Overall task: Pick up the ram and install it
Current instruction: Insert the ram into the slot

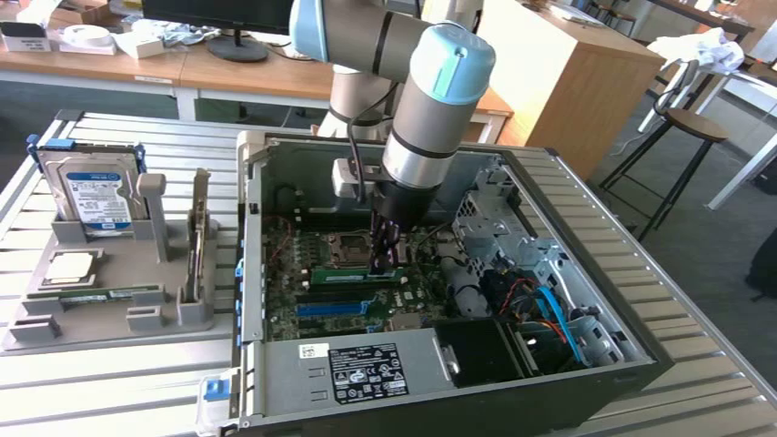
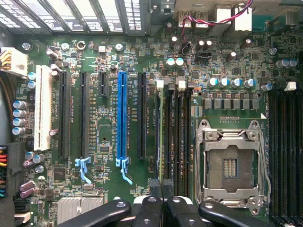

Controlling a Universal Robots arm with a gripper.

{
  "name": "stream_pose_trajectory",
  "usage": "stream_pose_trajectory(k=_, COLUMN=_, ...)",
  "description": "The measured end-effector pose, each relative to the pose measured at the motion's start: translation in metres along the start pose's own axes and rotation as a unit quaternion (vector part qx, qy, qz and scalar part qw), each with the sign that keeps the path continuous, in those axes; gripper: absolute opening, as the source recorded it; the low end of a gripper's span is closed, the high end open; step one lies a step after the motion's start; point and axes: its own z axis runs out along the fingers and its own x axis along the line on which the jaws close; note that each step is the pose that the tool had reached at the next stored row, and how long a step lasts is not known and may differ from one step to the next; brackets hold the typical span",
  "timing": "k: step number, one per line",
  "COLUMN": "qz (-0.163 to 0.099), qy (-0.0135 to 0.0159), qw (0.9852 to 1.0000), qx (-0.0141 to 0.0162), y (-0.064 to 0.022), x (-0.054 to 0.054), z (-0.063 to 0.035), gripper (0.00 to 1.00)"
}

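Note:
My gripper [image 1: 388,262] reaches down into the open computer case [image 1: 631,355], over the motherboard [image 2: 104,198]. It is shut on the ram [image 1: 355,272], a long green stick lying level just above the memory slots beside the CPU socket [image 2: 230,163]. In the wrist view the ram [image 2: 158,132] is seen edge-on as a thin line running away from the black fingertips [image 2: 149,208], in line with the black memory slots [image 2: 177,137]. Whether it sits in a slot I cannot tell. A second alike stick [image 1: 97,293] lies on the grey holder [image 1: 73,323] at the exterior view's left.
The grey holder also carries a hard drive [image 1: 95,191], an upright expansion card [image 1: 199,238] and a CPU chip [image 1: 71,266]. Inside the case are a blue slot [image 2: 122,113], the power supply [image 1: 358,369], and cables [image 1: 540,305] to the exterior view's right.

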Motion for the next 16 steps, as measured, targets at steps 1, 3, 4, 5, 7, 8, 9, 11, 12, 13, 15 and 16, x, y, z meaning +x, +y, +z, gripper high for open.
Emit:
stream_pose_trajectory(k=1, qz=0.000, qy=0.0000, qw=1.0000, qx=0.0000, y=0.0000, x=0.0000, z=0.0000, gripper=0.11)
stream_pose_trajectory(k=3, qz=0.000, qy=0.0000, qw=1.0000, qx=0.0000, y=0.0000, x=0.0000, z=0.0000, gripper=0.11)
stream_pose_trajectory(k=4, qz=0.000, qy=0.0000, qw=1.0000, qx=0.0000, y=0.0000, x=0.0000, z=0.0000, gripper=0.11)
stream_pose_trajectory(k=5, qz=0.000, qy=0.0000, qw=1.0000, qx=0.0000, y=0.0000, x=0.0000, z=0.0000, gripper=0.11)
stream_pose_trajectory(k=7, qz=-0.001, qy=0.0000, qw=1.0000, qx=0.0000, y=0.0000, x=0.0000, z=0.0000, gripper=0.11)
stream_pose_trajectory(k=8, qz=-0.001, qy=0.0001, qw=1.0000, qx=0.0000, y=0.0000, x=0.0000, z=0.0000, gripper=0.11)
stream_pose_trajectory(k=9, qz=-0.003, qy=0.0001, qw=1.0000, qx=0.0000, y=0.0000, x=0.0000, z=0.0000, gripper=0.11)
stream_pose_trajectory(k=11, qz=-0.004, qy=0.0002, qw=1.0000, qx=-0.0001, y=0.0000, x=0.0000, z=0.0001, gripper=0.11)
stream_pose_trajectory(k=12, qz=-0.005, qy=0.0002, qw=1.0000, qx=-0.0001, y=0.0000, x=0.0000, z=0.0001, gripper=0.11)
stream_pose_trajectory(k=13, qz=-0.005, qy=0.0002, qw=1.0000, qx=-0.0001, y=0.0000, x=0.0000, z=0.0001, gripper=0.11)
stream_pose_trajectory(k=15, qz=-0.005, qy=0.0002, qw=1.0000, qx=-0.0001, y=0.0000, x=0.0000, z=0.0001, gripper=0.11)
stream_pose_trajectory(k=16, qz=-0.005, qy=0.0002, qw=1.0000, qx=-0.0001, y=0.0000, x=0.0000, z=0.0001, gripper=0.11)
